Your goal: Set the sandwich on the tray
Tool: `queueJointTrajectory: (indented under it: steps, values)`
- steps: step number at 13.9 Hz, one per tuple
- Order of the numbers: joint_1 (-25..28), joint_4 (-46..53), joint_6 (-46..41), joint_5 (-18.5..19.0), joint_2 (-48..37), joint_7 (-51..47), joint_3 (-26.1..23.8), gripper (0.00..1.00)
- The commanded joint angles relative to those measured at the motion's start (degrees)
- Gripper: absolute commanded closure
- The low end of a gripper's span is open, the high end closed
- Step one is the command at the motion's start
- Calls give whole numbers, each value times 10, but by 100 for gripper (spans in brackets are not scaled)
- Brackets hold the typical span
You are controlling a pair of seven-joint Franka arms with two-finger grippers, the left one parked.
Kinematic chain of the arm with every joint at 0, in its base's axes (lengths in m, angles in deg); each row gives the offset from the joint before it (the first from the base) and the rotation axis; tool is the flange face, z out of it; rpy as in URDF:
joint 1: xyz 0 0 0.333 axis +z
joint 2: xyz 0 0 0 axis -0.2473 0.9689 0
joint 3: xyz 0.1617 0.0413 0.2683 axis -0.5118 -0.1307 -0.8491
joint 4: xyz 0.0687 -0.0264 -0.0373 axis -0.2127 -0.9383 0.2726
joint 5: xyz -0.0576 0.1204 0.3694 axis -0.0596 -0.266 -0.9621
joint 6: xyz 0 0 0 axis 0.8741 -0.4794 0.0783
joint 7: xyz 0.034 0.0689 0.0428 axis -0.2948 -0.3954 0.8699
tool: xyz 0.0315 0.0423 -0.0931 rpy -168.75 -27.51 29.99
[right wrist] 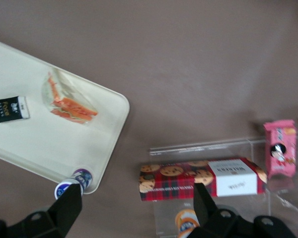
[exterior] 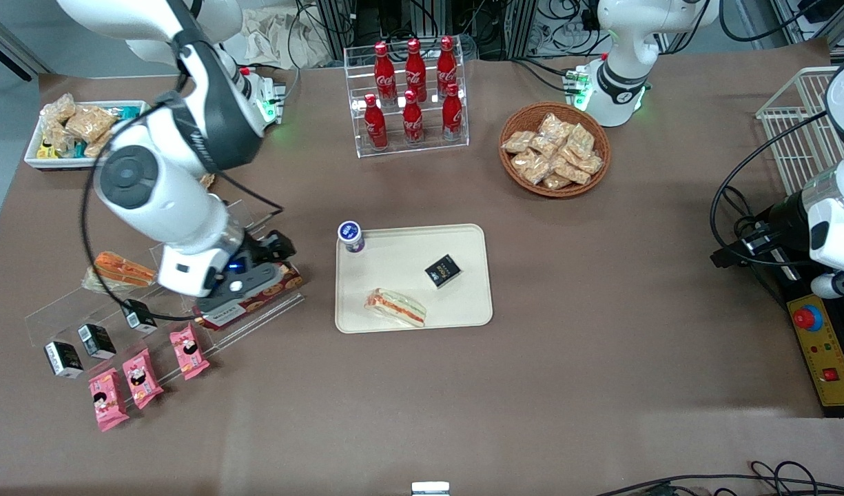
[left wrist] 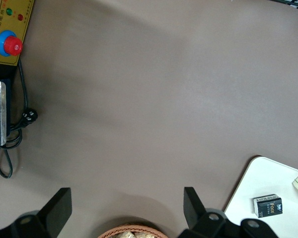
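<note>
The clear-wrapped triangular sandwich (exterior: 396, 307) lies on the cream-beige plastic tray (exterior: 463, 303) beside a small black "Fore" box (exterior: 442, 270); the gripper (exterior: 273, 256), fingers apart and empty, hangs above a red tartan cookie box (right wrist: 201, 178) whose label is unreadable.

Working right arm (exterior: 167, 138): glossy white rounded shells with dark grey-black joint bands; one large circular dark grey cap on the joint housing above the clear acrylic display shelf (exterior: 153, 303). Thin black cable loops outside the arm from upper link down to the wrist. White boxy wrist block carries a small blue light; green light glows at the arm's base. Black two-finger gripper (right wrist: 139, 208) over the shelf, matte black angular fingers (right wrist: 67, 206) spread apart.
</note>
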Motion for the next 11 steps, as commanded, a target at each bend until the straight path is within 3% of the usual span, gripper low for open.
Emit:
queueJointTrajectory:
  steps: [1,3,8,11]
  values:
    - [-37,-2,-45,-12,-24,-10,0,0]
    - [-48,12,-104,-16,-33,-43,31,0]
    - [-48,49,-151,-34,-57,-67,143,0]
    - [-48,66,-162,-33,-59,-67,169,0]
